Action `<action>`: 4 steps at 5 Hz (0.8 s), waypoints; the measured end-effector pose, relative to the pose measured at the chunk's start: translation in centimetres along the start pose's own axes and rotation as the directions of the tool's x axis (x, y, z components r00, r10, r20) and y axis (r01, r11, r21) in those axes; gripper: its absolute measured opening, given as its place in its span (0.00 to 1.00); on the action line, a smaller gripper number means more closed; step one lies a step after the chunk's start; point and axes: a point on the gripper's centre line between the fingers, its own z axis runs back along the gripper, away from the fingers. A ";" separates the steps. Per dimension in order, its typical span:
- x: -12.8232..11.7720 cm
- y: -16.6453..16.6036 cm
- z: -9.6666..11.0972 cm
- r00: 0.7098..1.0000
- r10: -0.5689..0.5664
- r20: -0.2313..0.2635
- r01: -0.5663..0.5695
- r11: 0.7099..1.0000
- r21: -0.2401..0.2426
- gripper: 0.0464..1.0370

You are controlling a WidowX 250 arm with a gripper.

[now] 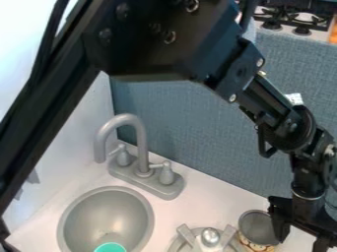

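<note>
Gripper point(300, 240) beside can point(258, 228) (grey inside).

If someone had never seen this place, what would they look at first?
Probably the big black robot arm, stretching from the upper left over to the right, where its pincer hangs close beside a round container. Next, maybe the tall, bent grey faucet behind the round sink, and the bright teal thing in the sink, at the picture's bottom edge.
</note>
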 end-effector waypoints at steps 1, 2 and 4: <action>0.4 -0.3 -0.7 1.000 0.003 0.018 -0.002 1.000 -0.017 0.96; 1.0 -0.5 -1.0 1.000 0.011 0.024 -0.010 1.000 -0.026 0.96; 0.1 -0.2 -2.3 0.997 0.056 -0.055 -0.057 0.998 -0.013 0.96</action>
